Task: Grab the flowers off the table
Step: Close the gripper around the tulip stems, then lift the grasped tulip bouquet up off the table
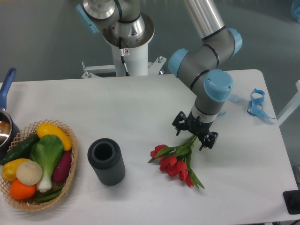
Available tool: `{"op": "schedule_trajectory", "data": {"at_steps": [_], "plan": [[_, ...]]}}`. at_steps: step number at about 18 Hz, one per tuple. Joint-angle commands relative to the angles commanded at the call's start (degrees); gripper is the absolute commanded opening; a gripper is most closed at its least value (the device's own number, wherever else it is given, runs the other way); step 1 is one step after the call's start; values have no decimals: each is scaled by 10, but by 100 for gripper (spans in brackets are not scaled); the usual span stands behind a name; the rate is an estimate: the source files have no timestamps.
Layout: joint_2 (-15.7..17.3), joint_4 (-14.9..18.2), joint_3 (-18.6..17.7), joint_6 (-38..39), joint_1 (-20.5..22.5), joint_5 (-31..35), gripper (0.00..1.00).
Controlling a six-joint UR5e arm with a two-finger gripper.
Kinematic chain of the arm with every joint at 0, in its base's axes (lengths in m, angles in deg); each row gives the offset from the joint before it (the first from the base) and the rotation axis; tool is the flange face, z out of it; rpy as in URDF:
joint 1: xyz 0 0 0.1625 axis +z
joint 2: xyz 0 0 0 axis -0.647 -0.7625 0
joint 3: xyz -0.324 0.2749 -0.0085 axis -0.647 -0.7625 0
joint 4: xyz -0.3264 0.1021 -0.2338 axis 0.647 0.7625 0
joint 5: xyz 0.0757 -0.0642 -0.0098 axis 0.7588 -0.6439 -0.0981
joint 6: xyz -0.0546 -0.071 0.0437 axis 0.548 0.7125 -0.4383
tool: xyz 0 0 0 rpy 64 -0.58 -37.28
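End effector spread over the tulip stems, nothing gripped yet.

The end effector (pixel 195 136) hangs open astride the upper stems of the flowers (pixel 177 161), which lie flat on the white surface (pixel 140 103), right of a dark cylinder (pixel 106 161). I'd lower fully, centre on the stems, then close gently.

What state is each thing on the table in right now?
gripper: open, fingers straddling the flower stems
flowers: lying flat on the table, not lifted
dark cylinder: upright, open top, looks empty
wicker basket: full of vegetables
blue ribbon: loose near the far right edge
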Motion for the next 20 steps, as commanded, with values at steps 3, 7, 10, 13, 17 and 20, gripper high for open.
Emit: {"op": "schedule_trajectory", "data": {"at_steps": [3,7,10,13,17,20], "plan": [[-7,-10,-4,2,-3,1,100],[-7,-16,-4,4,-4,1,65],[-7,-16,1,5,-4,0,39],[-7,-18,6,14,-4,0,24],[-4,-19,18,20,-3,0,14],[11,-19,45,20,-4,-2,14]]}}
